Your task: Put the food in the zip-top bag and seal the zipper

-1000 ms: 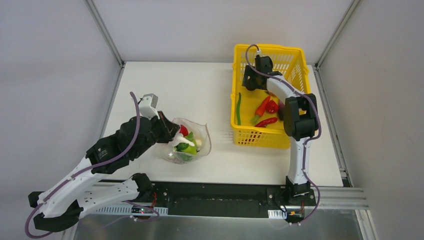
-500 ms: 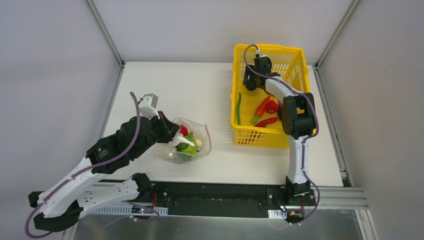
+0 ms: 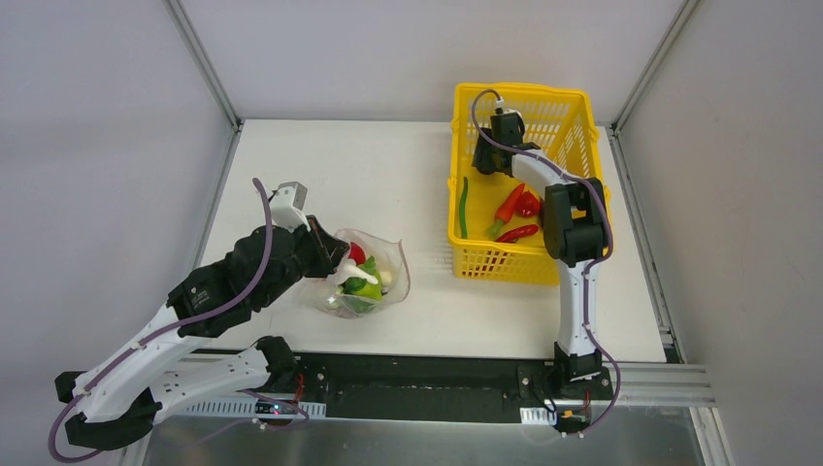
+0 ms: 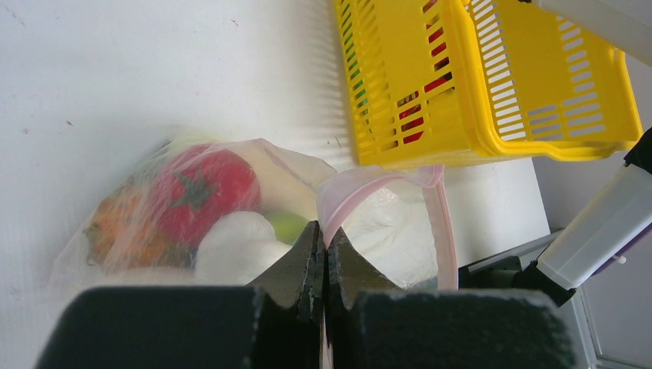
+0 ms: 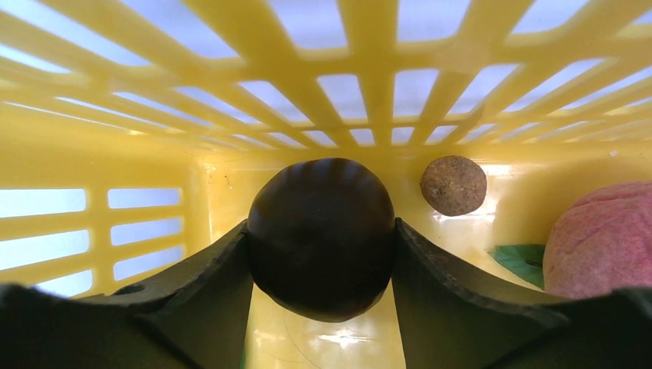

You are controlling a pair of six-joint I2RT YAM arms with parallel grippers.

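Possibly the round dark piece (image 5: 321, 234), clamped between the right fingers (image 5: 207, 288) inside the yellow basket (image 3: 497, 264), slips free in transit, or misses the zip-top bag (image 4: 369, 223) on the surface (image 3: 388, 165), whose zipper (image 4: 440, 223) the closed left fingers (image 4: 296, 269) pinch.

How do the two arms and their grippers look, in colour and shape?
The left arm and right arm have white links, black joints and a loose purple cable each. The left gripper and right gripper are black, each with two wedge-shaped fingers.
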